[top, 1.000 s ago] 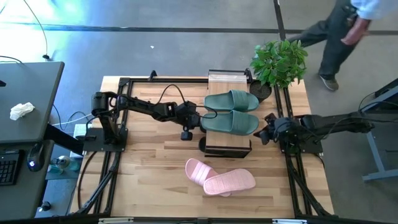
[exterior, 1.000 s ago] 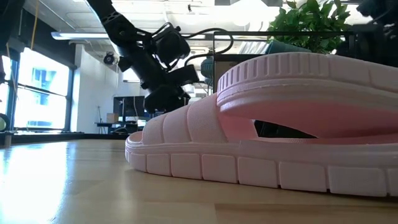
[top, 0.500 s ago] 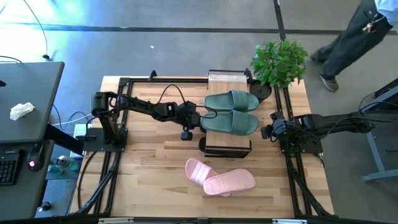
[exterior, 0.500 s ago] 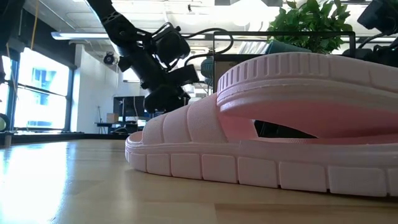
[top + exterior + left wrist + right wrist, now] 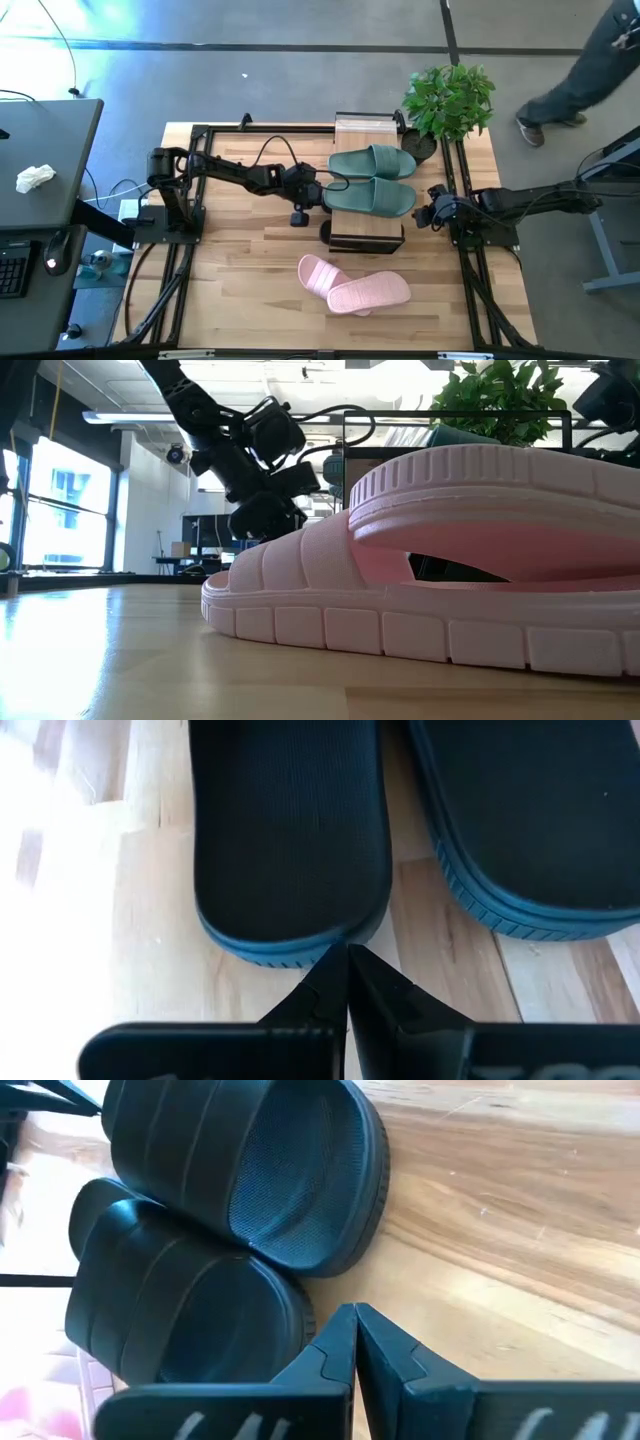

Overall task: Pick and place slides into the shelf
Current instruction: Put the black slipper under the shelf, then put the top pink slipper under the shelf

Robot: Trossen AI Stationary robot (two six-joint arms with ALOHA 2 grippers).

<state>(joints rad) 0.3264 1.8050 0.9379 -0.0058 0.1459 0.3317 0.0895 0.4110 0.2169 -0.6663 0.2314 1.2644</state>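
Since the earlier frame, only the right gripper (image 5: 429,216) had edged slightly. Left gripper (image 5: 322,192), fingers pressed together, hovered at the green slides' (image 5: 372,180) heels on the shelf (image 5: 365,128); pink slides (image 5: 352,283) lay nearer; right gripper, likewise closed, held nothing.

Shelf (image 5: 366,132) – low rack, light wood boards, thin black frame, mid-table. Green slides (image 5: 372,179) – pair side by side on shelf top board, soles down, straps toward plant-side end. Pink slides (image 5: 354,284) on tabletop just in front of shelf, overlapping, one resting partly on other.
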